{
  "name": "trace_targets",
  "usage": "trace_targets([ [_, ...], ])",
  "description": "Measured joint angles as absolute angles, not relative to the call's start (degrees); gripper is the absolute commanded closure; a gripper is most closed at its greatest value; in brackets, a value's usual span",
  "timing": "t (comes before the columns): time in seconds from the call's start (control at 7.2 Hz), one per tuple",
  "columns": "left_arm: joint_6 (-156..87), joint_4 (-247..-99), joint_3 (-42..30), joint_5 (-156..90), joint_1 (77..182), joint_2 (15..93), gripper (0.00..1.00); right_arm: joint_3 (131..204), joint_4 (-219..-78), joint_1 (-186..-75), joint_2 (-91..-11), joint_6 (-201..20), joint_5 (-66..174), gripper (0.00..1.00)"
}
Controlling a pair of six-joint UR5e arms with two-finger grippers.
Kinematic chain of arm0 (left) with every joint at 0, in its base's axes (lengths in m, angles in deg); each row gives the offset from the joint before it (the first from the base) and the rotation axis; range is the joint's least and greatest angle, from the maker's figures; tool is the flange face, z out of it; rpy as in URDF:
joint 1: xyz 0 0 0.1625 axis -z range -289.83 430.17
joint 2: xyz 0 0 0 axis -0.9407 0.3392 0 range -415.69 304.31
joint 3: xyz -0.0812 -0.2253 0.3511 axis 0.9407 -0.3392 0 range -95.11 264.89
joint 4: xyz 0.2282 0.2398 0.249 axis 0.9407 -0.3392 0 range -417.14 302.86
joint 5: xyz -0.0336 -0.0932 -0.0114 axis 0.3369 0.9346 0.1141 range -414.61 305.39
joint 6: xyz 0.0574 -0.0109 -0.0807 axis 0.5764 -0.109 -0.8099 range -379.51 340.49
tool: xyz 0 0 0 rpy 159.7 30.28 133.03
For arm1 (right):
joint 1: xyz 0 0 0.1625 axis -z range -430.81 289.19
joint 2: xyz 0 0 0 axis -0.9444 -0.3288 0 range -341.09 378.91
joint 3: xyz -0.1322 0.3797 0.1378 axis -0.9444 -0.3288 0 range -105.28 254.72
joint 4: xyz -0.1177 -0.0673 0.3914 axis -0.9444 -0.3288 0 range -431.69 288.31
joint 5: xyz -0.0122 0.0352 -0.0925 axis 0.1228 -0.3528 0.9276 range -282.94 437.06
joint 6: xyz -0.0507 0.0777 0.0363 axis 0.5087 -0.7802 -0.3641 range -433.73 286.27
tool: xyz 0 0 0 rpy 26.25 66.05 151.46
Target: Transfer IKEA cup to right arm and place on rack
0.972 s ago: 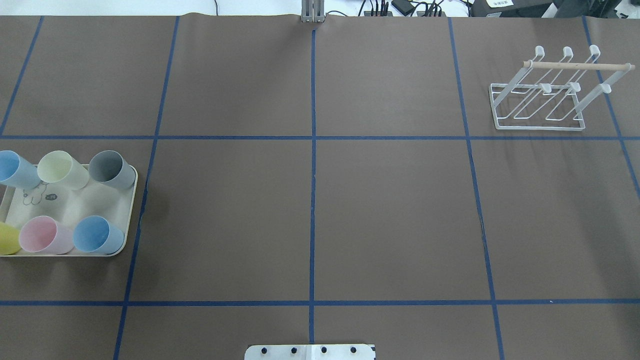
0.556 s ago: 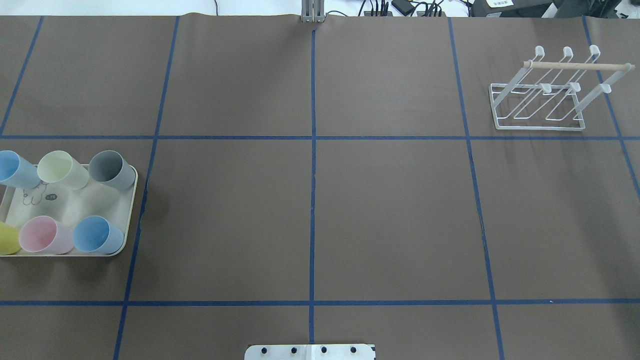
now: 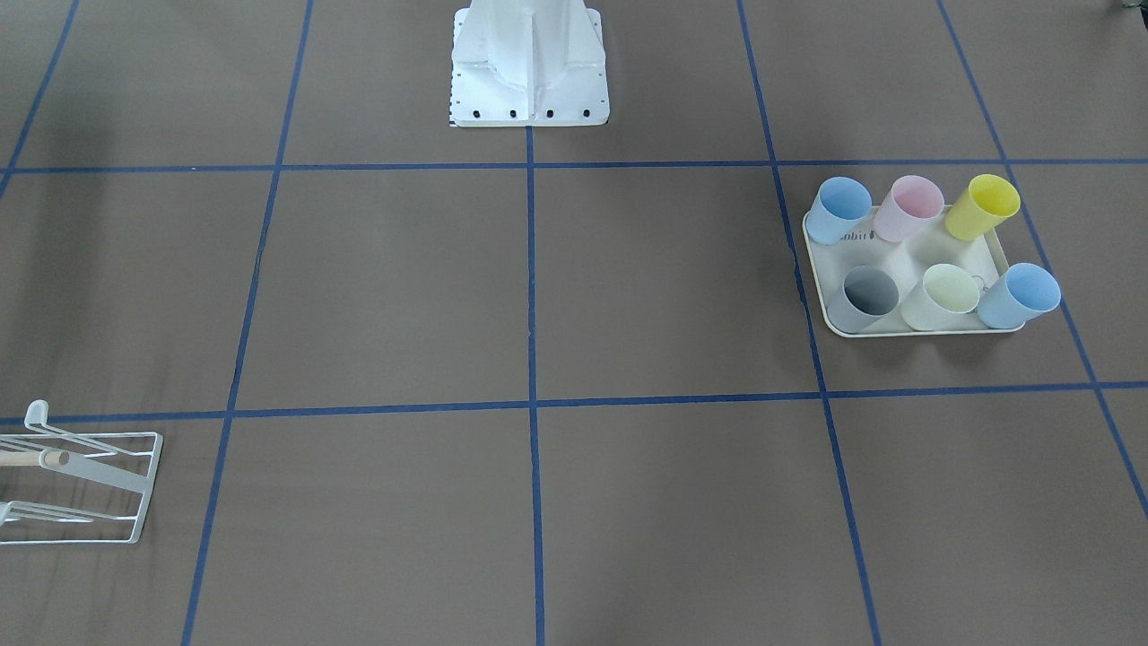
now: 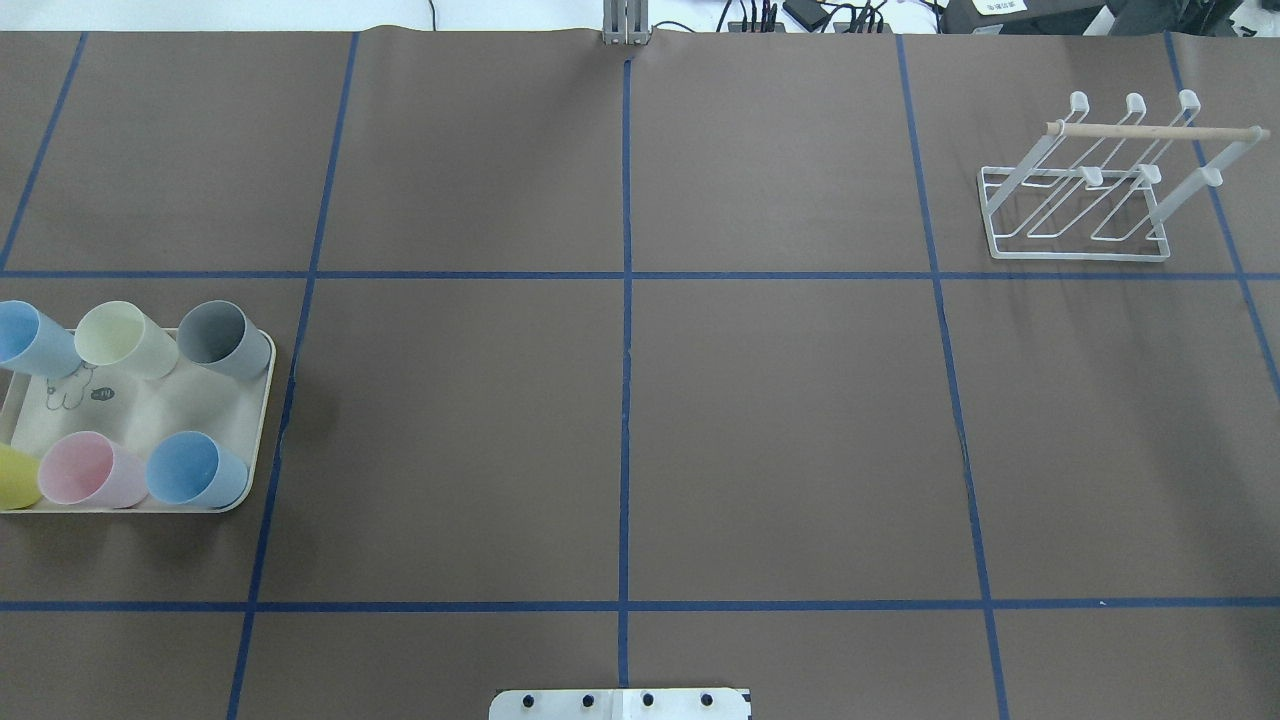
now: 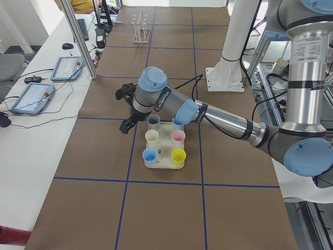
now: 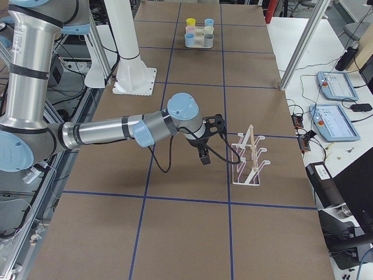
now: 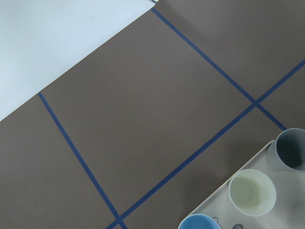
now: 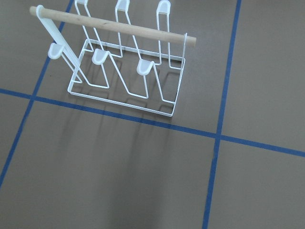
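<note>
So here's where I'm at. All six cups stand upright on the cream tray at the desk's left edge, roughly halfway along it. The light blue cup, pale green cup and grey cup are in the far row. The yellow cup, pink cup and blue cup are in the row nearer my base.

My left gripper hangs over bare desk just beside the tray's grey-cup corner, on the side away from my base, clear of the cups. It only shows up in a side view, but its fingers are spread.

Now for my right gripper. It hangs above the desk near the rack, on the side toward my base, and its fingers are spread too. The rack sits near the far right corner, with its wooden dowel across the top.
</note>
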State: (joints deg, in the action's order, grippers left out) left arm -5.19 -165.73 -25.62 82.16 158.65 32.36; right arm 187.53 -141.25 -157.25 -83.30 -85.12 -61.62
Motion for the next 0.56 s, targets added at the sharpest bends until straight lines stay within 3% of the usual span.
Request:
trace_targets([
  [0.56,-11.6,-178.1,-14.9,81.7,155.4,30.4,0.0,190.0,-130.8,-139.9,-81.9,-103.8,-54.6,0.0],
])
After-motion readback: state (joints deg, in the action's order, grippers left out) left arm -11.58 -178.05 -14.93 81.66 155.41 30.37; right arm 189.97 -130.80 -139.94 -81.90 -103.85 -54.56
